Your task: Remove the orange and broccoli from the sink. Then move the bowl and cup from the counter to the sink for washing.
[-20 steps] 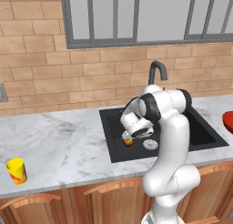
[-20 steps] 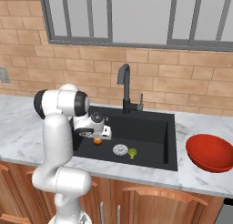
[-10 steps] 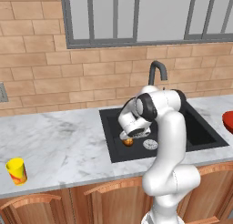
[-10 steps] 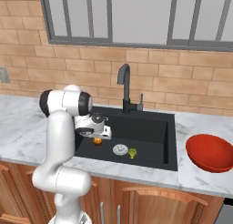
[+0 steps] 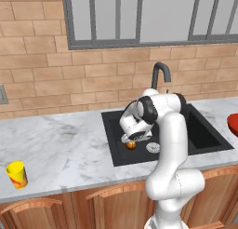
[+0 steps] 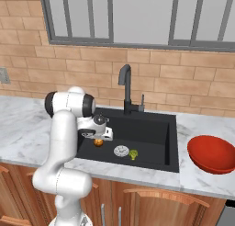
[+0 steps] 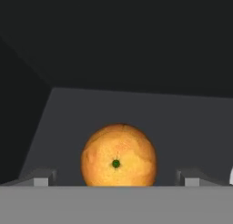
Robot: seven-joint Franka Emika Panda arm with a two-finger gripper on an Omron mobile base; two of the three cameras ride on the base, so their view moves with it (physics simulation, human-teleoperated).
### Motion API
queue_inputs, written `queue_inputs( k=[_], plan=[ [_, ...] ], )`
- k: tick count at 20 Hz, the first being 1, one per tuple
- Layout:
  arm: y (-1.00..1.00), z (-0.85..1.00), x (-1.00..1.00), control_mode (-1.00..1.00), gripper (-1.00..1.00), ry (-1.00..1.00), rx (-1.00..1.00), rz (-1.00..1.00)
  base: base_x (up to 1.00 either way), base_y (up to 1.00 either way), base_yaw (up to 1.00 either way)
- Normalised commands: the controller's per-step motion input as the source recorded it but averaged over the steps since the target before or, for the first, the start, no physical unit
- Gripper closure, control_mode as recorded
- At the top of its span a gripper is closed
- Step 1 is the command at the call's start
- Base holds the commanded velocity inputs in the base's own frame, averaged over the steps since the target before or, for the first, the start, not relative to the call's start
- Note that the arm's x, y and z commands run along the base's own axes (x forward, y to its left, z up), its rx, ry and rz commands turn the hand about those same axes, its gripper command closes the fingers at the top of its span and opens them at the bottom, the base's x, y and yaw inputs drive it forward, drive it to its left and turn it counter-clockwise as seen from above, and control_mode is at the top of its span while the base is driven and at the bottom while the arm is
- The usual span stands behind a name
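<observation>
The orange (image 7: 119,155) lay on the floor of the black sink (image 6: 151,138) toward its left side, and it looked small, firm and smooth enough to roll, so the surest hold seemed across its widest middle (stem spot facing the hand camera). The gripper (image 7: 116,176) hung directly over it with its jaws spread wide, one tip on each side and, as far as could be told, not yet touching. The broccoli (image 6: 133,154) sat nearby, beside the white drain (image 6: 120,150).
</observation>
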Motion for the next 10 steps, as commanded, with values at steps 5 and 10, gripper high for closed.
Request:
queue_inputs(
  k=[5, 10],
  plan=[
    [0.01, -0.15, 0.1, -1.0, -1.0, 0.01, 0.0, 0.0, 0.0, 0.0, 0.0],
    [0.03, -0.13, 0.0, -1.0, -1.0, 0.0, 0.0, 0.0, 0.0, 0.0, 0.0]
  ],
)
